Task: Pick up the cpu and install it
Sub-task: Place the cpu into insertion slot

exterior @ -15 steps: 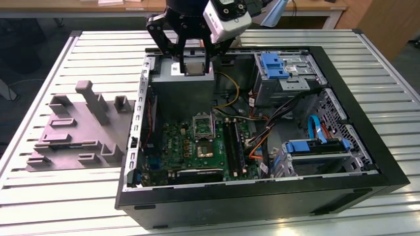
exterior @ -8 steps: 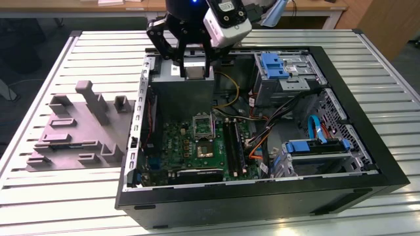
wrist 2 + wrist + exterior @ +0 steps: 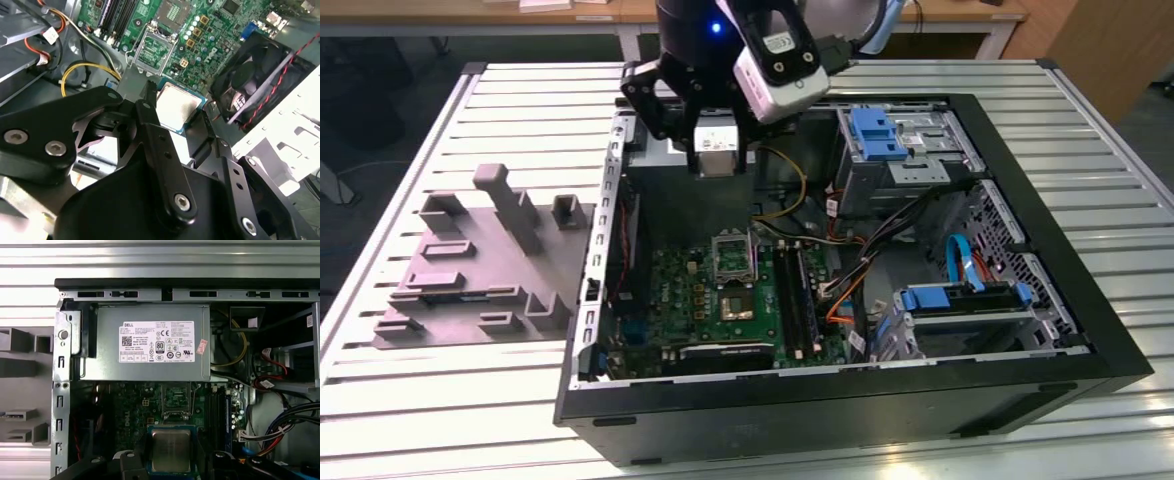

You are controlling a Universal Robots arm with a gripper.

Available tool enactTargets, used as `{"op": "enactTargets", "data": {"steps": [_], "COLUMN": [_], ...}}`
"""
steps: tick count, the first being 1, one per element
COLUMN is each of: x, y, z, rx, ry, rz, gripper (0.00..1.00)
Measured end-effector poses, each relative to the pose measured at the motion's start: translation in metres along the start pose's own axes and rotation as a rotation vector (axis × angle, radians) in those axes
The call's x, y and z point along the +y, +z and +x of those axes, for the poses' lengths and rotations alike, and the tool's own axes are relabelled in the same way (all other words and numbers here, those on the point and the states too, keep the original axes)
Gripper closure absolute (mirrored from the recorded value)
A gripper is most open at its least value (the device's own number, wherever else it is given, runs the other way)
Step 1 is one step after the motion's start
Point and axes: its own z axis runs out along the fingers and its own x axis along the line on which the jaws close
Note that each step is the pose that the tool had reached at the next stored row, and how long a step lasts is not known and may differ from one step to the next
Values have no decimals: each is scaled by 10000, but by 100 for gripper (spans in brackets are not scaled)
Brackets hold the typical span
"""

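Observation:
The cpu [image 3: 716,150], a thin square chip with a pale metal top, hangs in the air above the open computer case with my gripper [image 3: 716,162] shut on its edges. In both wrist views the cpu [image 3: 171,450] [image 3: 177,102] sits between the black fingers [image 3: 131,462]. Past the chip, lower down on the green board [image 3: 707,295], lies the metal-framed socket [image 3: 176,400] [image 3: 159,50] [image 3: 735,255]. The chip hovers over the back part of the case, beside the grey power-supply box [image 3: 150,342], well above the board.
The black case [image 3: 1067,260] lies on its side on a slatted white table. A grey moulded tray [image 3: 467,270] with upright posts rests at the exterior view's left. Drive cages with blue clips [image 3: 874,135], cables [image 3: 847,250] and a black fan [image 3: 250,80] crowd the case.

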Motion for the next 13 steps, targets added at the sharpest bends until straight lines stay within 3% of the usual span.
{"op": "enactTargets", "data": {"steps": [13], "x": [-78], "y": [231], "z": [-6], "rx": [1], "ry": [2], "rz": [1], "gripper": [53]}}
